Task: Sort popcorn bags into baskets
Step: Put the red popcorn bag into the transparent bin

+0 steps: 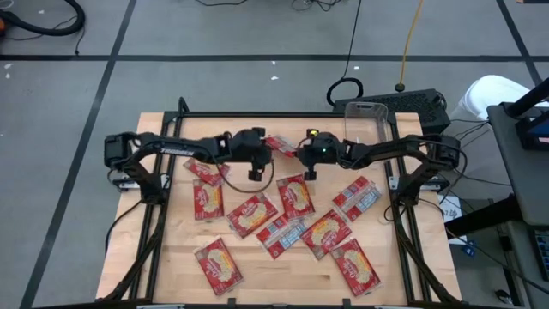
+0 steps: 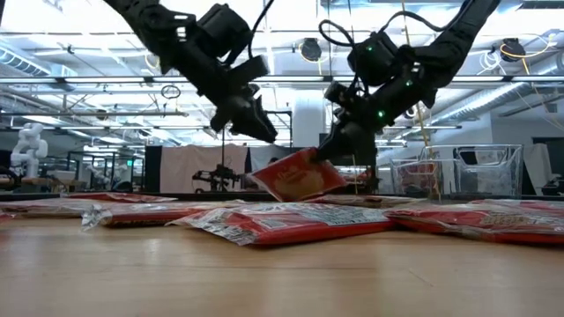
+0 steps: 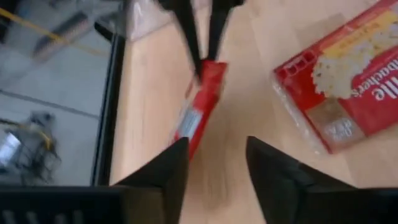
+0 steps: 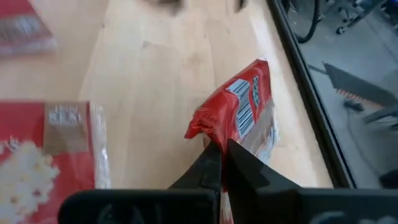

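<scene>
Popcorn bag [image 4: 239, 115] in right gripper [image 4: 222, 152]

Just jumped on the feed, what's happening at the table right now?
The right tool is shut on one popcorn bag, holding it off the table near the far edge, between the two arms. The left tool is open just in front of that bag, not touching it. About nine more bags lie scattered on the wooden table. The clear basket sits at the far right corner; from the high view nothing shows inside it.
</scene>
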Action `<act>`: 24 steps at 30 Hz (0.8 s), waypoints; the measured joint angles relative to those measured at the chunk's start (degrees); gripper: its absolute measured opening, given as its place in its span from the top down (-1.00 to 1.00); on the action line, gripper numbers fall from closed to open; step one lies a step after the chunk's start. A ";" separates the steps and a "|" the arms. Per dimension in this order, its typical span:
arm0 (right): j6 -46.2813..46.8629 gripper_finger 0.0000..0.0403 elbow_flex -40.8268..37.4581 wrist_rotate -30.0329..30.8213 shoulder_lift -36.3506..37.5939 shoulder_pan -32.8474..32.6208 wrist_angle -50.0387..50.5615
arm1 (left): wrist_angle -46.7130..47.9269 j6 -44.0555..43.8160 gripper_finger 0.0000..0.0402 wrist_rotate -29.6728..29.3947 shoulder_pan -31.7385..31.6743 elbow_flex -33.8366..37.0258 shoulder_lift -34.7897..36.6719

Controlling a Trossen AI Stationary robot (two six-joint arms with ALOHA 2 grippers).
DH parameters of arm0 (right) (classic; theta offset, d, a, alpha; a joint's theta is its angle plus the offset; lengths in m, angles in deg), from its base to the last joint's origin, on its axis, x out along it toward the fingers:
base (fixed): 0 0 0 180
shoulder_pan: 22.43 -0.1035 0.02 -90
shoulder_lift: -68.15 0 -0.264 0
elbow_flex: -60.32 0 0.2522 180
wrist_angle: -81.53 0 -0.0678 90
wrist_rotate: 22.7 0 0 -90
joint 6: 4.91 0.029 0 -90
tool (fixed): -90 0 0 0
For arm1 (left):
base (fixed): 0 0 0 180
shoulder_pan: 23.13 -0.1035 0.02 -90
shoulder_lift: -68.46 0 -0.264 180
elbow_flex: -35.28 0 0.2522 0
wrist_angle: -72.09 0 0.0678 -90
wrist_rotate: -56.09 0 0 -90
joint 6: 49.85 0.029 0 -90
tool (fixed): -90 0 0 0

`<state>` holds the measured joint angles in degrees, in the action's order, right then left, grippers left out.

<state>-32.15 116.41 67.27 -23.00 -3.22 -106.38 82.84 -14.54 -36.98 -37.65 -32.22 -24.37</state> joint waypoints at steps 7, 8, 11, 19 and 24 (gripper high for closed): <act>4.20 1.00 0.00 -7.61 0.70 2.00 0.21 | -11.72 2.86 -0.18 -0.62 -0.67 4.58 0.10; 4.60 1.00 0.00 -8.38 0.70 2.16 0.06 | -10.75 3.18 -0.18 0.58 -1.40 4.66 -0.03; 5.60 1.00 0.00 -9.68 0.70 2.51 -0.48 | -10.63 3.59 -0.14 4.79 -3.40 4.59 -1.88; 7.46 1.00 0.00 -12.26 0.70 2.05 -1.29 | -13.84 6.80 0.18 8.65 -5.53 3.91 -8.33; 8.76 1.00 0.00 -12.18 0.79 1.55 -2.53 | -15.64 5.80 0.60 8.05 -5.20 3.63 -10.34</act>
<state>-23.39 116.41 55.09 -22.22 -1.67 -108.91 67.20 -8.74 -28.92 -42.85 -28.59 -34.71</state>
